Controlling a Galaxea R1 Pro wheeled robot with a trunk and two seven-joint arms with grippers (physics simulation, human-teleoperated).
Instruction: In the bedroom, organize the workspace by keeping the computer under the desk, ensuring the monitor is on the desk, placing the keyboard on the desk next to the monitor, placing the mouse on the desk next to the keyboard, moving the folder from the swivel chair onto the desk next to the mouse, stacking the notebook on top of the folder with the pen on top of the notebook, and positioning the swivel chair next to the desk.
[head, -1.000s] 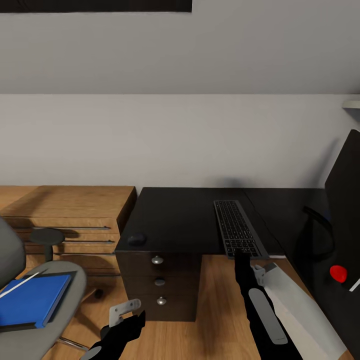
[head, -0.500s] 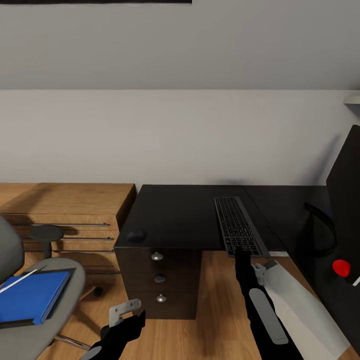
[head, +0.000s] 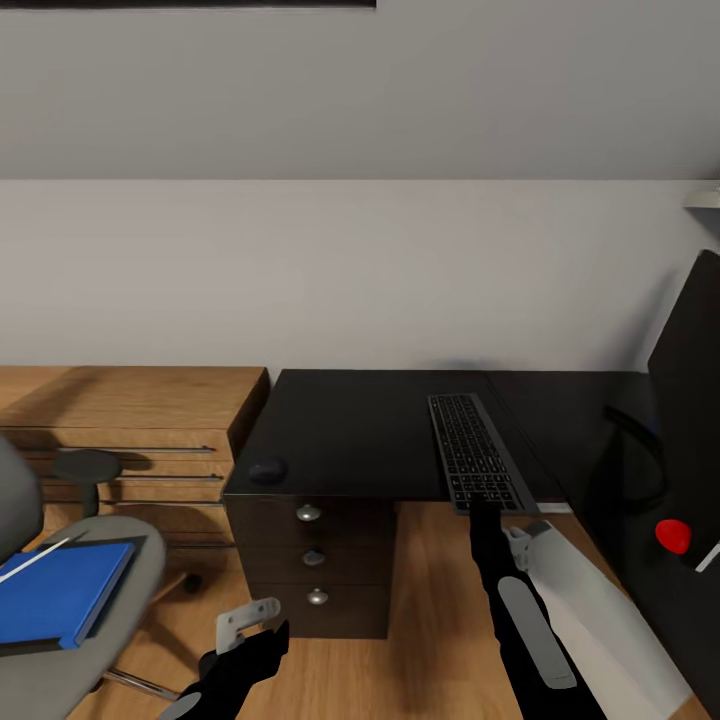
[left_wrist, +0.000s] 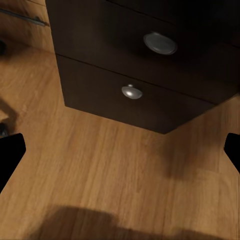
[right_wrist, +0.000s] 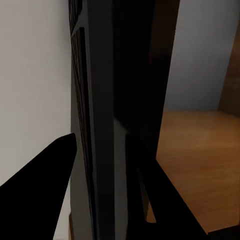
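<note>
Right end effector (head: 487, 510) clamped on keyboard (head: 474, 452) near edge, straddling desk (head: 350, 430) lip; it's slim and stiff, so slide it flat.

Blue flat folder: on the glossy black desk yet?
No, the blue flat folder lies on the grey swivel chair seat, apart from the desk.

The desk (head: 380, 430) stands against the back wall, its drawer unit (head: 312, 565) tucked under its left end. On the desktop, the mouse (head: 267, 469) sits near the front left corner, and the keyboard (head: 477, 452) lies well to its right, running front to back with its near end at the desk's front edge. The monitor (head: 690, 370) rises at the far right. Left of the desk runs a low wooden counter (head: 130, 420). In front of that, the swivel chair (head: 60, 610) carries the folder (head: 60, 592) on its seat.
</note>
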